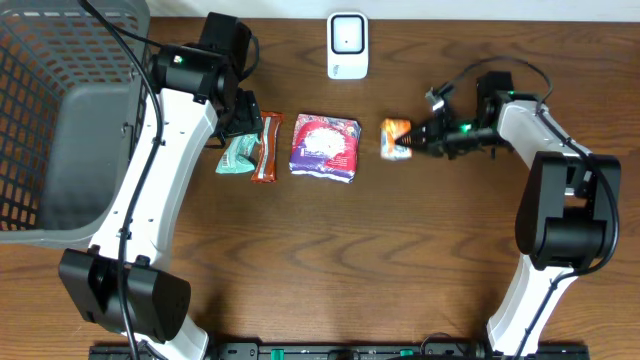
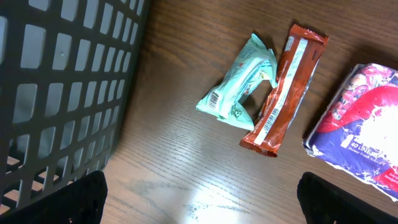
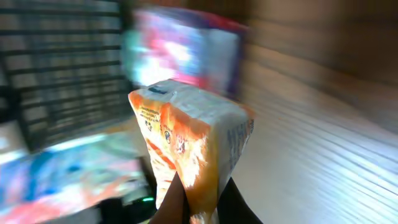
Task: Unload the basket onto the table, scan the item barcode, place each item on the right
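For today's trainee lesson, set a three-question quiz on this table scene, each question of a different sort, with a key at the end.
1. True or false: the right hand is shut on the orange packet.
2. Which lies nearest the basket? A. teal packet B. purple packet C. scanner
3. Fill in the missing word: the left hand, hanging over the table near the teal packet, is ___ (open or shut).

Key: 1 true; 2 A; 3 open.
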Robot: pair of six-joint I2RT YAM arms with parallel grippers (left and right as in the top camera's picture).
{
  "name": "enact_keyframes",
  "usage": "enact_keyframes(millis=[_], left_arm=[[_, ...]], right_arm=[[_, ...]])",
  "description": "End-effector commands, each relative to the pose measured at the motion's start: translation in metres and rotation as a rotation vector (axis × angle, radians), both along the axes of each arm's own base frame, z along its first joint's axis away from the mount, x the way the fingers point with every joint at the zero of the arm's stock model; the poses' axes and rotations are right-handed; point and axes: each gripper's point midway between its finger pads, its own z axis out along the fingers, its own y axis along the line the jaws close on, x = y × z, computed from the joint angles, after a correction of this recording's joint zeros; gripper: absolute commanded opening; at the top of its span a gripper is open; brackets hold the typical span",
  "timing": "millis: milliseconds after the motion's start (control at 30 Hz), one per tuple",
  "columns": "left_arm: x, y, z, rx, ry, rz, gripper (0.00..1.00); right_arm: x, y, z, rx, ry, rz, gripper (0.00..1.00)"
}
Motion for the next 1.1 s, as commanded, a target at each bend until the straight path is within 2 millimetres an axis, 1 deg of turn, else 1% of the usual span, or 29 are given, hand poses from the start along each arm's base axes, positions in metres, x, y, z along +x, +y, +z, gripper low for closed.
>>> enact_keyframes(millis=[0,33,67,100,133,167,200,233,300,367,400,433,467,500,567,633,700,767,833,867,933,1000,1067], left_arm=[[0.001,0.0,0.001,0.002,-0.002,0.01,0.98],[0.001,0.0,0.001,0.002,-0.002,0.01,0.98],[0.001,0.0,0.001,0.002,-0.002,0.01,0.98],[0.001,0.0,0.001,0.002,-0.002,0.01,0.98],[0.001,0.0,0.001,0.002,-0.002,0.01,0.98],[0.001,0.0,0.001,0.002,-0.002,0.01,0.98],[0.001,0.0,0.001,0.002,-0.002,0.01,0.98],[0.001,0.0,0.001,0.002,-0.002,0.01,0.98],[0.001,0.0,0.001,0.002,-0.002,0.01,0.98],[0.001,0.0,0.001,0.002,-0.002,0.01,0.98],[0.001,0.0,0.001,0.002,-0.002,0.01,0.98],[0.001,0.0,0.001,0.002,-0.002,0.01,0.98],[0.001,0.0,0.001,0.002,-0.002,0.01,0.98],[0.001,0.0,0.001,0.002,-0.002,0.01,0.98],[0.001,0.001,0.001,0.003,-0.002,0.01,0.98],[0.001,0.0,0.001,0.002,-0.002,0.01,0.98],[0.001,0.0,0.001,0.002,-0.002,0.009,0.98],[0.001,0.0,0.001,0.002,-0.002,0.01,0.98],[0.001,0.0,0.001,0.002,-0.002,0.01,0.98],[0.001,0.0,0.001,0.002,-0.002,0.01,0.98],[0.001,0.0,0.001,0.002,-0.002,0.01,0.98],[0.001,0.0,0.001,0.002,-0.002,0.01,0.98],[0.001,0.0,0.001,0.002,-0.002,0.01,0.98]], right_arm=[[0.006,0.011,0.028,0.131,-0.072,0.031,0.01],[0.007,0.009,0.016,0.044,-0.054,0.026,0.01],[0.011,0.007,0.0,-0.09,-0.037,0.017,0.01],[0.015,0.004,-0.008,-0.194,-0.031,0.009,0.01],[0.021,0.003,-0.01,-0.276,-0.039,0.003,0.01],[0.035,0.0,-0.007,-0.431,-0.078,-0.013,0.01],[0.049,-0.003,0.0,-0.54,-0.123,-0.039,0.01],[0.064,-0.008,0.009,-0.639,-0.177,-0.069,0.01],[0.105,-0.018,0.043,-0.871,-0.352,-0.182,0.01],[0.144,-0.026,0.088,-1.098,-0.56,-0.347,0.01],[0.157,-0.027,0.107,-1.181,-0.651,-0.409,0.01],[0.167,-0.021,0.126,-1.254,-0.757,-0.447,0.01],[0.175,-0.013,0.136,-1.302,-0.838,-0.457,0.01],[0.182,-0.002,0.145,-1.338,-0.919,-0.453,0.01],[0.195,0.023,0.147,-1.363,-1.045,-0.403,0.01],[0.205,0.043,0.14,-1.368,-1.124,-0.372,0.01],[0.212,0.057,0.122,-1.364,-1.148,-0.36,0.01],[0.214,0.065,0.107,-1.36,-1.14,-0.345,0.01],[0.214,0.069,0.09,-1.334,-1.104,-0.364,0.01],[0.214,0.071,0.087,-1.32,-1.097,-0.364,0.01],[0.212,0.081,0.076,-1.249,-1.079,-0.33,0.01],[0.211,0.087,0.073,-1.203,-1.067,-0.326,0.01],[0.213,0.08,0.079,-1.22,-1.057,-0.377,0.01]])
